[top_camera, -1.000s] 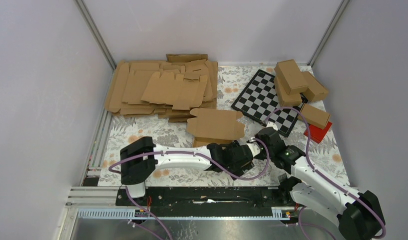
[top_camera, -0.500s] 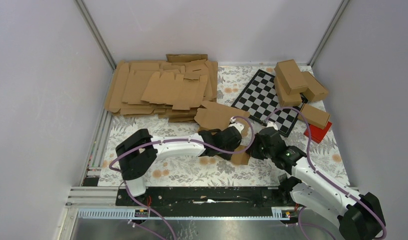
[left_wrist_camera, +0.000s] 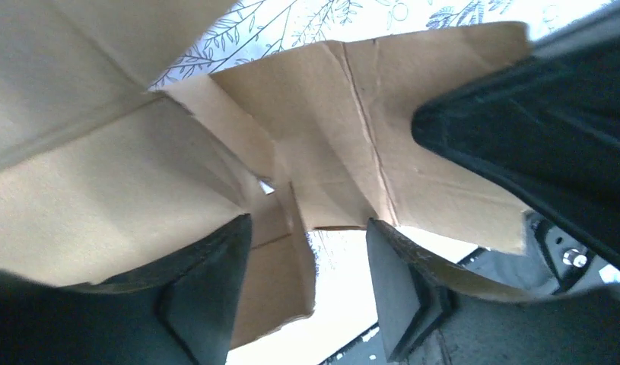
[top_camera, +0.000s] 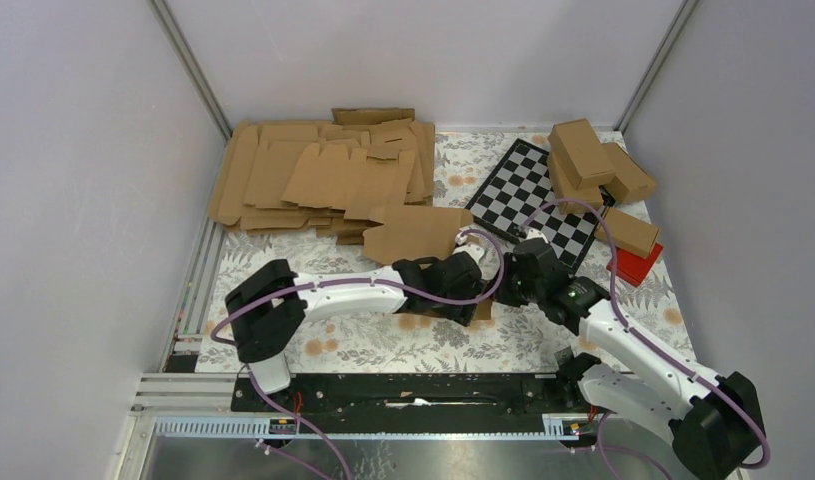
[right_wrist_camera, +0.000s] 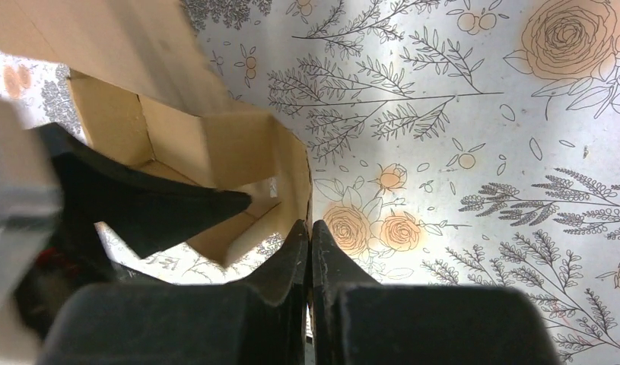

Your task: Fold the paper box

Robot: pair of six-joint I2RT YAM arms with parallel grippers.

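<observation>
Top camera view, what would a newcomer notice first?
The half-folded paper box at the centre, worked from both sides: the right end effector pinches its edge, the left end effector stands open around a flap. At the back lie a heap of flat blanks, left, and a checkerboard, right.

Top external: even, diffuse overhead light; sharp throughout; faint soft shadows under arms on table (top_camera: 363, 345).
Left wrist: paper box (left_wrist_camera: 352, 137) backlit, glowing warm; blown-out white patch at bottom centre; left fingers (left_wrist_camera: 208, 304) dark, soft-edged.
Right wrist: floral print crisp, evenly bright; right fingers (right_wrist_camera: 276, 281) and left edge blurred.
</observation>
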